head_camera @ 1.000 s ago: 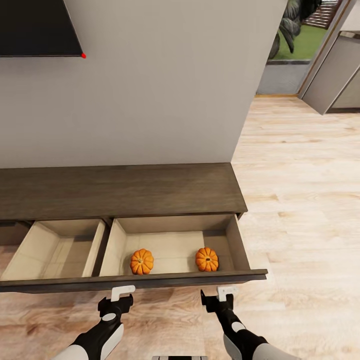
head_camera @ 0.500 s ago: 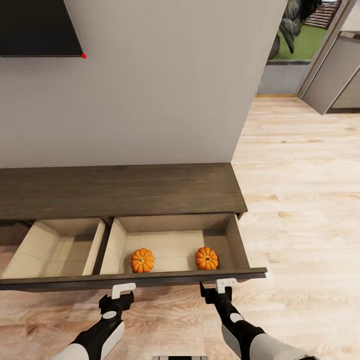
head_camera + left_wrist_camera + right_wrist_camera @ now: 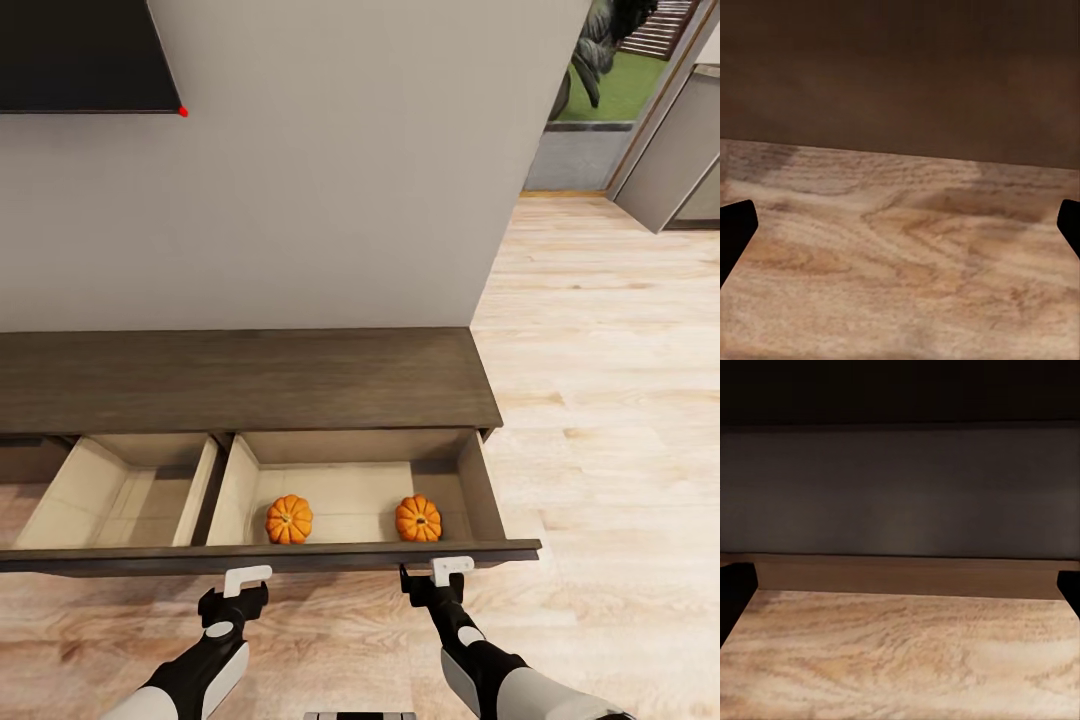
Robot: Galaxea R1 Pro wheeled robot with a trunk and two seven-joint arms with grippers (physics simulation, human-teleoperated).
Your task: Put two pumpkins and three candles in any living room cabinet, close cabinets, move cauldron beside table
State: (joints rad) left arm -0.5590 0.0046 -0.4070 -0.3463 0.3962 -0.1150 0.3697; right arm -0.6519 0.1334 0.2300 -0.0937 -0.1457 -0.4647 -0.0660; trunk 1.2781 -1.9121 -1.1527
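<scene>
Both arms reach forward low, forearms angled up toward the drawer front. Left gripper (image 3: 245,580) sits just below the front panel of the open drawer, right gripper (image 3: 452,570) just below the same panel further right, close to or touching its lower edge. In each wrist view the dark fingertips (image 3: 736,229) (image 3: 735,585) sit at opposite picture edges, so both sets of jaws are spread wide with nothing between them.

The cabinet (image 3: 240,375) is a long, low dark-brown unit against a grey wall (image 3: 330,180), on a light wood plank floor (image 3: 610,400). Two tan-lined drawers are pulled out. Both pumpkins (image 3: 289,519) (image 3: 418,519) lie in the right drawer (image 3: 480,490), well apart, near its front. The left drawer (image 3: 70,490) holds nothing visible. A dark screen (image 3: 80,55) hangs on the wall; a doorway (image 3: 600,90) opens at far right.

Wrist views add the dark cabinet face above the floor.
</scene>
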